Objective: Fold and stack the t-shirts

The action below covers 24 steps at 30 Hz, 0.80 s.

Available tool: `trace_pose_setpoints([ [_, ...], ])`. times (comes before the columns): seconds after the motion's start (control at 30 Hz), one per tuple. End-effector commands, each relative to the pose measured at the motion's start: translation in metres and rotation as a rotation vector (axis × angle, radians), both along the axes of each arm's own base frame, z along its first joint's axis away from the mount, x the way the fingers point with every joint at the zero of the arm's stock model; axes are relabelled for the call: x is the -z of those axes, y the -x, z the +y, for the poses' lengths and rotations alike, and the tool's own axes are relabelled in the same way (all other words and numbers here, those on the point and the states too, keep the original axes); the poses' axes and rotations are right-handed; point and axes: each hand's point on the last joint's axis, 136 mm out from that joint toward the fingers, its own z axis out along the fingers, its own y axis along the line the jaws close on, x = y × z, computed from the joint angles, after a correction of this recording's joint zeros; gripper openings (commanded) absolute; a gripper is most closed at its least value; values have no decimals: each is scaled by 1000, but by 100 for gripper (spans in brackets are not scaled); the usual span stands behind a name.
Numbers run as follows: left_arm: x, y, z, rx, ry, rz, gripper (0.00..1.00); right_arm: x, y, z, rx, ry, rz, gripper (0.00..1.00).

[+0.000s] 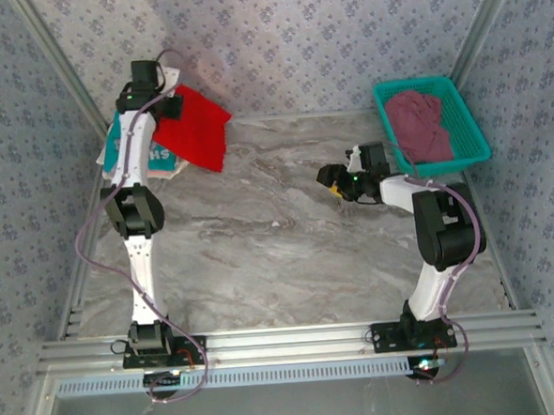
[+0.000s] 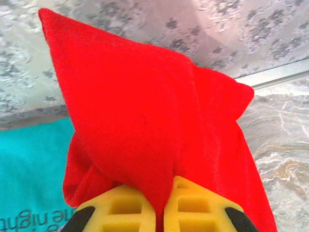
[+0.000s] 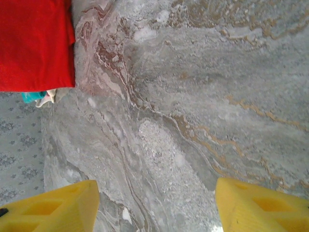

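Left gripper (image 2: 161,210): pinches one red t-shirt (image 2: 145,106).
Right gripper (image 3: 157,205): fingers wide, empty.
Teal t-shirt (image 2: 29,164): one, far left.
Maroon t-shirt (image 1: 420,123): one, in far-right basket (image 1: 467,121).

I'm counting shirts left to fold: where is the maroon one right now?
In the top view, the maroon t-shirt lies bunched in the teal basket at the far right corner of the table, just beyond the right gripper.

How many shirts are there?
4: red one pinched in the left tool, teal one beneath, white edge under that, maroon one in the basket. Others may hide.
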Motion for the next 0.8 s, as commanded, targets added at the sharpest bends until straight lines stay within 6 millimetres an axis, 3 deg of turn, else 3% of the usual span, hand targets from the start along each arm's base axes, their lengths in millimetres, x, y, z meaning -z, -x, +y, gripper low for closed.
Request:
trace_pose_setpoints([
  [0.0, -28, 7, -3, 79, 18, -45, 0, -7, 5, -8, 10, 19, -4, 67],
  [0.23, -63, 11, 23, 85, 143, -108, 0, -2, 7, -12, 25, 47, 17, 67],
  [0.43, -70, 6, 52, 56, 194, -144, 0, 1, 9, -13, 34, 54, 39, 67],
  [0.63, -72, -3, 103, -8, 183, -203, 0, -2, 12, -15, 33, 70, 41, 67],
  [0.77, -57, -11, 148, -76, 180, -221, 0, -4, 13, -17, 38, 79, 41, 67],
])
